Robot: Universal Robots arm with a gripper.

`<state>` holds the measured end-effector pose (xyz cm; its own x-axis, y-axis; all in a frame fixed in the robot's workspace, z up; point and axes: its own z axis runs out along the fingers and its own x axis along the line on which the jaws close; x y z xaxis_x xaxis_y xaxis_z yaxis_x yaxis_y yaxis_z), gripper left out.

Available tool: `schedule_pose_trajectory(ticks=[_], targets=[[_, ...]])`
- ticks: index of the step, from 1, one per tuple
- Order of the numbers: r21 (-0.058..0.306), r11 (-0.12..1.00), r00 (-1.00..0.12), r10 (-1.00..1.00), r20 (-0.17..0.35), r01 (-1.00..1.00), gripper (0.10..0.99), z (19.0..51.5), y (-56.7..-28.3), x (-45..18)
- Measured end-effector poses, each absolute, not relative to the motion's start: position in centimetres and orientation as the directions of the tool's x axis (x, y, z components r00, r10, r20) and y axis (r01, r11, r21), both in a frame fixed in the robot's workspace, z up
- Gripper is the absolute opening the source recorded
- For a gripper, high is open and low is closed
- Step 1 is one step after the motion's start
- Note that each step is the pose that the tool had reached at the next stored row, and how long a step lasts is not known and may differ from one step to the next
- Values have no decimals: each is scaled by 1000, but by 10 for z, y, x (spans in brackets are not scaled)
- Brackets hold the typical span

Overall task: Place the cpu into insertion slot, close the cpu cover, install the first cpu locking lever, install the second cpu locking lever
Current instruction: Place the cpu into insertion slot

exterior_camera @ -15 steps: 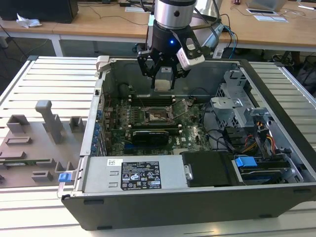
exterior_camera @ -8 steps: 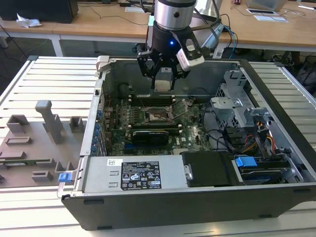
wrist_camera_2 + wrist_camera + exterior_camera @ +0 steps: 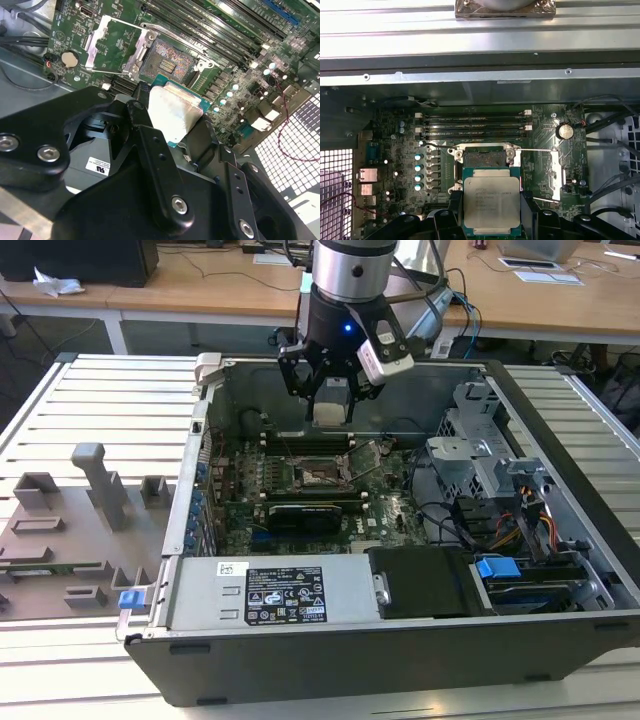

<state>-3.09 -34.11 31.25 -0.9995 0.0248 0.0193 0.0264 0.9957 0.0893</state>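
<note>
My gripper (image 3: 331, 400) hangs inside the open computer case, shut on the cpu (image 3: 331, 411), a flat silver-topped square chip. In both wrist views the cpu (image 3: 175, 112) (image 3: 491, 200) sits between the black fingers (image 3: 152, 150), held above the board and apart from it. The insertion slot (image 3: 322, 475) (image 3: 167, 60) (image 3: 484, 157) lies just beyond the chip, its dark centre bare. The cpu cover (image 3: 117, 45) (image 3: 555, 172), a silvery frame, is swung open beside the slot. A thin locking lever (image 3: 536, 149) stands out from the slot's corner.
Long memory slots (image 3: 475, 125) run behind the slot. A black card (image 3: 310, 512) lies in front of it. The case wall (image 3: 215, 375), a drive cage (image 3: 475, 455) and cables (image 3: 520, 530) surround the board. Grey fixtures (image 3: 95, 485) stand on the table at the exterior view's left.
</note>
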Motion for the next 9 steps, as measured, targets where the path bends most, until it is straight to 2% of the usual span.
schedule_pose_trajectory(ticks=[9], targets=[[89, 996, -1000, 25, 19, 26, 541, 311, -341, -31]])
